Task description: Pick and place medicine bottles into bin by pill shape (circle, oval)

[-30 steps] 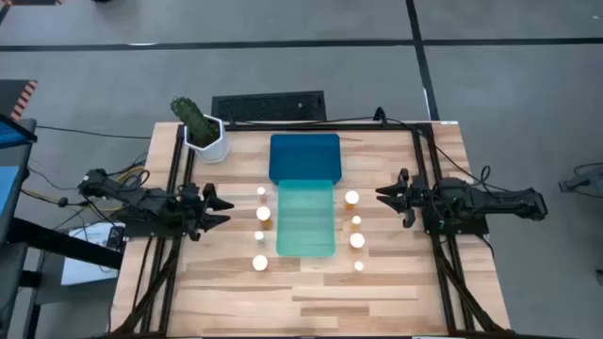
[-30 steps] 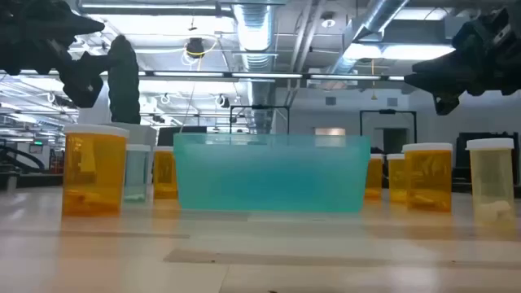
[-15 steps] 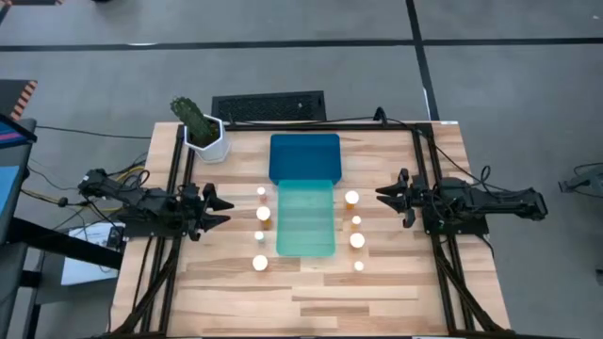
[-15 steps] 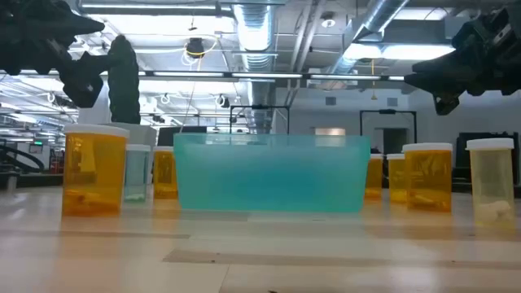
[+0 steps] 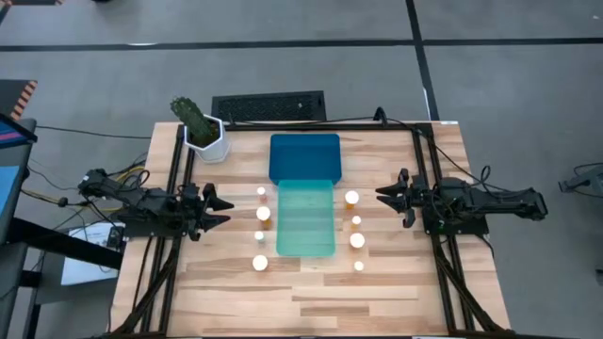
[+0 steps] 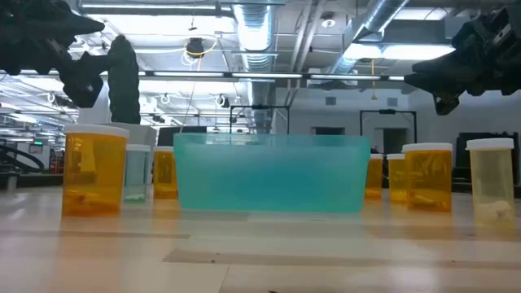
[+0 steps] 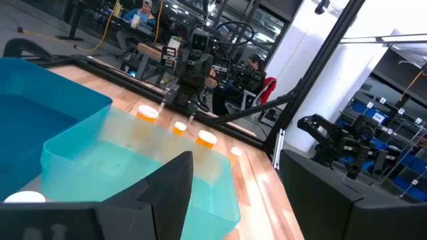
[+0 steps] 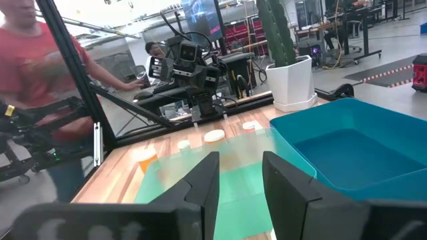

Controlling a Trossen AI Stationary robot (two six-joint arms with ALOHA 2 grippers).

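High view shows nothing sorted yet: the eight medicine bottles (image 5: 263, 214) stand in two rows of four on the wooden table (image 5: 377, 292), flanking the light teal bin (image 5: 305, 219), with the darker blue bin (image 5: 304, 157) behind it toward the far edge; both bins look empty. At mid-height by the left edge the left gripper (image 5: 219, 208) hovers open and empty; opposite, the right gripper (image 5: 384, 195) has its fingers slightly parted, holding nothing, so every bottle is left to place.

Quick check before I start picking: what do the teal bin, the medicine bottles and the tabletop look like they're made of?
The teal bin looks like frosted, translucent plastic: room lights glow dimly through its wall. Most of the medicine bottles seem to be clear amber plastic with matte white caps; pills show through at the bottom. The tabletop looks like wood planks, with visible grain and seams, probably lightly sealed.
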